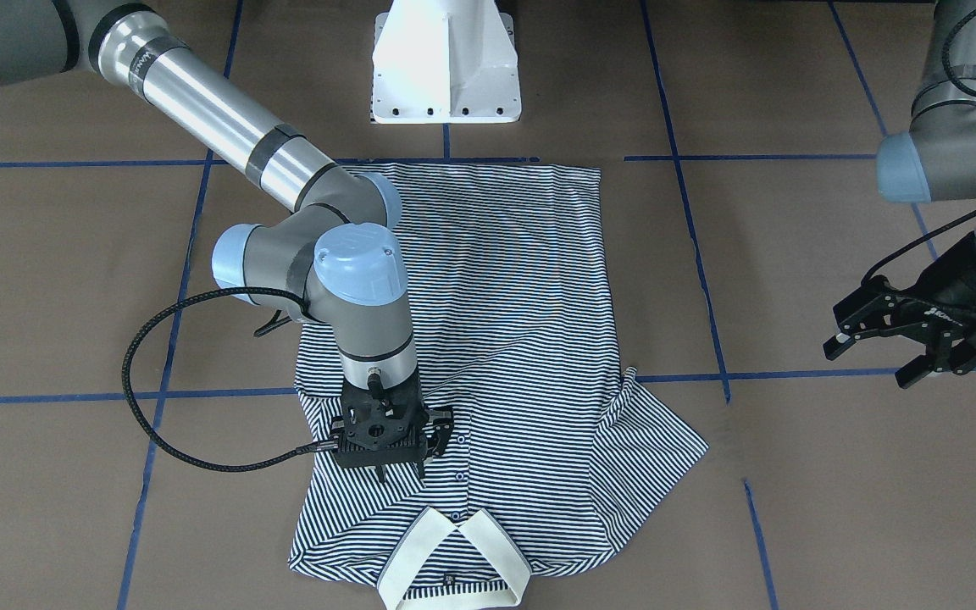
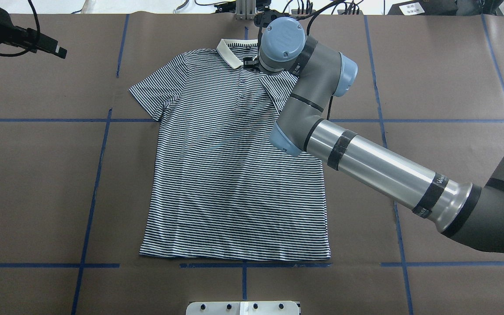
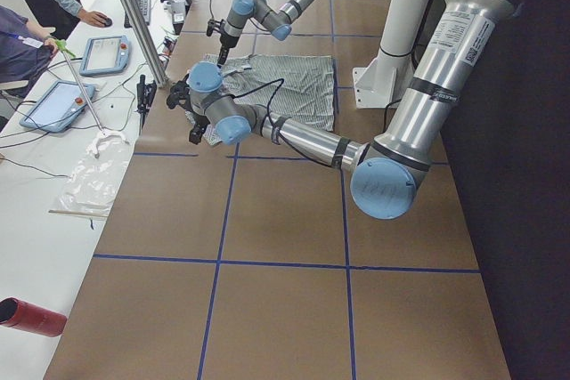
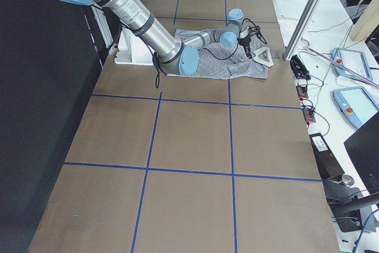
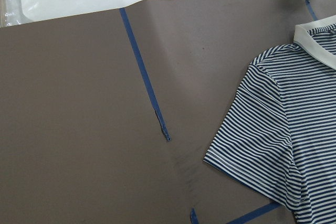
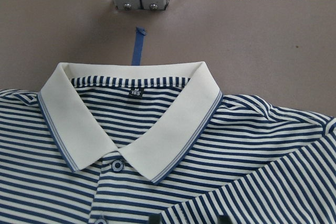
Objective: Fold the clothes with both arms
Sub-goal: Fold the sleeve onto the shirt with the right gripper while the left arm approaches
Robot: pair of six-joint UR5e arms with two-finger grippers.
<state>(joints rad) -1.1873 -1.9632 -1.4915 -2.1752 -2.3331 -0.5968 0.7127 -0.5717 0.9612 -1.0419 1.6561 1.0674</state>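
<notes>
Overhead exterior: polo shirt point(image 2: 234, 183) lies flat, front up, on the brown-papered table point(image 2: 37, 175), and the right gripper point(image 1: 402, 473) stands over its chest.

- Right gripper points down at a slant, just beside the button placket. The cream collar point(image 6: 79, 124) lies just beyond its fingertips, on the side away from the robot's base; the hem lies well behind it, toward the white pedestal point(image 1: 446, 68).
- The right wrist view shows two dark fingertips point(image 6: 152, 219) at the bottom edge. They stand clearly apart, a moderate spread, over the edge of the folded-in sleeve point(image 2: 278, 92). Nothing is pinched between them. Whether they touch the cloth, I cannot tell.
- That sleeve, on the right arm's side, is turned over onto the chest and lies directly under and beside this gripper.
- A top button point(image 6: 116, 166) and a small neck label point(image 6: 136, 92) show ahead of the fingers.
- Left gripper point(image 1: 869, 364) hangs above bare table, well apart from the shirt, jaws spread wide and empty. The nearest cloth to it is the other sleeve point(image 5: 252, 129), spread flat and out to the side.
- Blue tape lines point(image 5: 142, 66) cross the table below the left gripper.
</notes>
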